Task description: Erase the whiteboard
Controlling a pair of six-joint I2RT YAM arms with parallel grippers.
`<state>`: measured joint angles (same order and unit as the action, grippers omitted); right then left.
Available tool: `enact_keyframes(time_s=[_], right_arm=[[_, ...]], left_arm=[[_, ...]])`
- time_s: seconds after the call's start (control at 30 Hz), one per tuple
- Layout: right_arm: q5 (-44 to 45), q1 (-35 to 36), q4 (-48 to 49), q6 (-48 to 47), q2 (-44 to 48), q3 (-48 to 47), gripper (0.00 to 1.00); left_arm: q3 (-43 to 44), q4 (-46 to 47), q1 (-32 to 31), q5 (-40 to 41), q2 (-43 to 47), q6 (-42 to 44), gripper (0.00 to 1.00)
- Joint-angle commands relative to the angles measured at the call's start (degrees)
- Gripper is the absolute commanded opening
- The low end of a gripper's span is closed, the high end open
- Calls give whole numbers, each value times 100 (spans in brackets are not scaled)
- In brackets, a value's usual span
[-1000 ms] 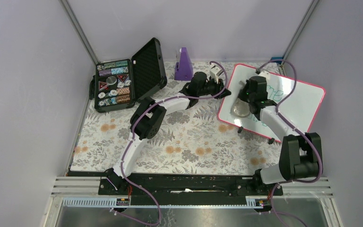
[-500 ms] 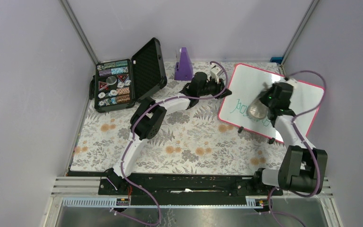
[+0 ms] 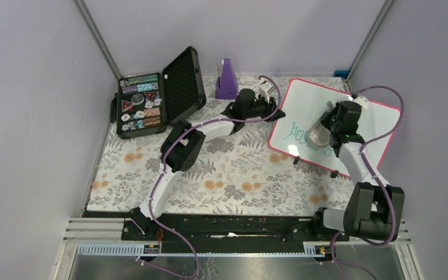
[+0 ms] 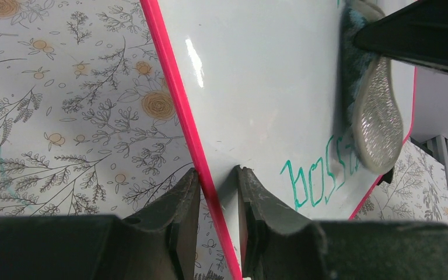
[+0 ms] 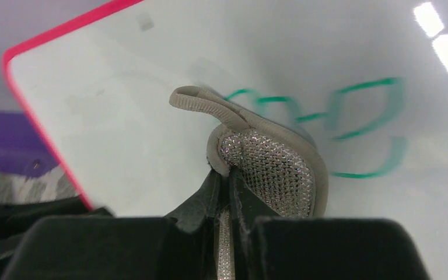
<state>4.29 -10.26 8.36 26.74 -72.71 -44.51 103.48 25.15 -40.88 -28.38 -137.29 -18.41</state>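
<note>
The whiteboard (image 3: pixel 303 102), white with a pink-red frame, stands tilted at the back right of the table. Green handwriting (image 3: pixel 296 133) runs along its lower part. My left gripper (image 3: pixel 275 111) is shut on the board's left edge. In the left wrist view its fingers (image 4: pixel 217 175) straddle the pink frame (image 4: pixel 172 87). My right gripper (image 3: pixel 321 135) is shut on a grey mesh sponge (image 5: pixel 268 157) and holds it against the board over the middle of the writing (image 5: pixel 361 111). The sponge also shows in the left wrist view (image 4: pixel 376 116), right of the letters (image 4: pixel 318 178).
An open black case (image 3: pixel 146 105) holding several coloured pieces lies at the back left. A purple cone-shaped object (image 3: pixel 227 80) stands at the back centre. A floral cloth (image 3: pixel 221 175) covers the table. Grey walls close in on both sides and the back.
My right gripper has carried the sponge rightward across the board from its lower left part, baring the left letters. In the last half second it kept moving. The left arm has not moved.
</note>
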Motion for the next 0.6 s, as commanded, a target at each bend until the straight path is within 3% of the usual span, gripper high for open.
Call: enact_keyframes(time_s=[0.0,0.13,0.3,0.57], right_arm=[[-252,789,-36,-229,-464,-597,0],[-390,1177,-24,-210,-793,-975,0],[-320,1064,151,-141,-825,-1113,0],[-292,-406,-73,282,-516,-688,0]], left_arm=[[-74,-89,4,203,157,387,0],[-74,-104,2,213,157,399,0],[-74,-115,2,230,156,418,0],[-91,-115,2,229,175,435,0]])
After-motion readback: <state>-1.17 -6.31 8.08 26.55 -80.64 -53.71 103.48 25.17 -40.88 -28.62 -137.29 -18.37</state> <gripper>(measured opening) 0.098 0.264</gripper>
